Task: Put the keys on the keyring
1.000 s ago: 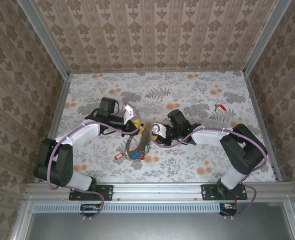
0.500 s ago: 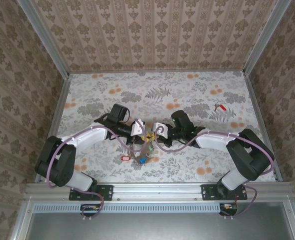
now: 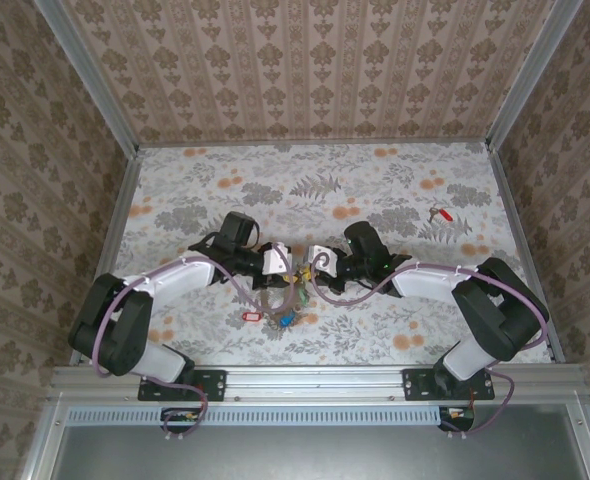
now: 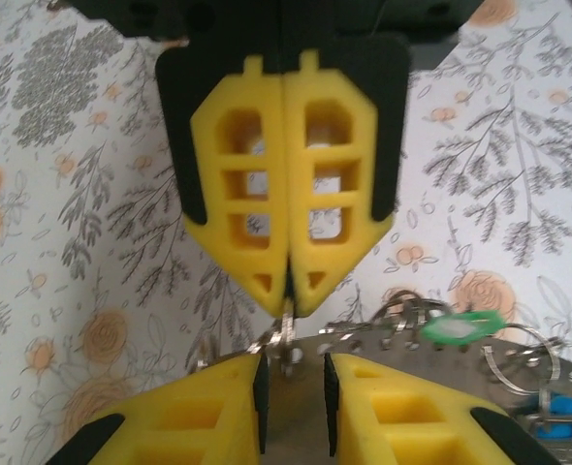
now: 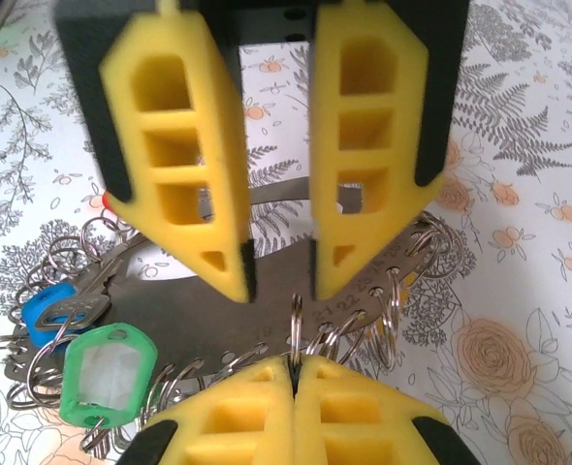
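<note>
The right gripper [image 5: 294,372] rises from the bottom edge, its two yellow fingers pressed flat together and pinching a thin wire ring [image 5: 293,327]. That ring hangs from the rim of the keyring [image 5: 218,325], a dark flat band that curves across the middle. The left gripper [image 5: 278,276] points down from the top, its fingers apart and the band just below their tips. More wire rings [image 5: 390,302] line the band's rim. At lower left lie a green key tag [image 5: 102,373] and a blue key tag [image 5: 46,306], with a red speck [image 5: 106,200] higher up. A flowered tablecloth [image 5: 519,194] lies underneath.
</note>
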You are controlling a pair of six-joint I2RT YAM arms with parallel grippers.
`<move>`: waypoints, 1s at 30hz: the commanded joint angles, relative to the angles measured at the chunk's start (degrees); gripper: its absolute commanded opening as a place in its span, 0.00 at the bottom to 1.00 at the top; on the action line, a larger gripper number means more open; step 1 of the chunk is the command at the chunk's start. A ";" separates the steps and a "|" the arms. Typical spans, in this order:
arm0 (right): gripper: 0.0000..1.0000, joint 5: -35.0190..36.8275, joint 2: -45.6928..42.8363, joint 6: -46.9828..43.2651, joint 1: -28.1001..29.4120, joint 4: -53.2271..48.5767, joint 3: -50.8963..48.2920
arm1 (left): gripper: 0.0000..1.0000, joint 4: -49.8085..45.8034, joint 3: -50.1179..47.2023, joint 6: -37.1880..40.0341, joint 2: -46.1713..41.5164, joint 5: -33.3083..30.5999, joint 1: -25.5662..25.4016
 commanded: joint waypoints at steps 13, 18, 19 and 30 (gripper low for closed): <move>0.00 -1.82 -1.64 0.80 0.09 3.54 -0.24 | 0.07 2.58 0.59 -1.13 0.49 -2.59 -2.05; 0.26 0.41 -3.08 0.56 -0.04 4.38 -1.95 | 0.00 -0.09 0.92 1.47 -0.35 -1.48 -2.29; 0.35 0.67 -3.79 0.14 -0.32 4.31 -2.52 | 0.00 -0.24 0.71 2.07 -0.72 -1.33 -2.25; 0.43 2.37 -8.68 -10.17 -1.32 -6.14 -4.02 | 0.00 -3.15 1.56 2.44 -3.83 10.68 -0.52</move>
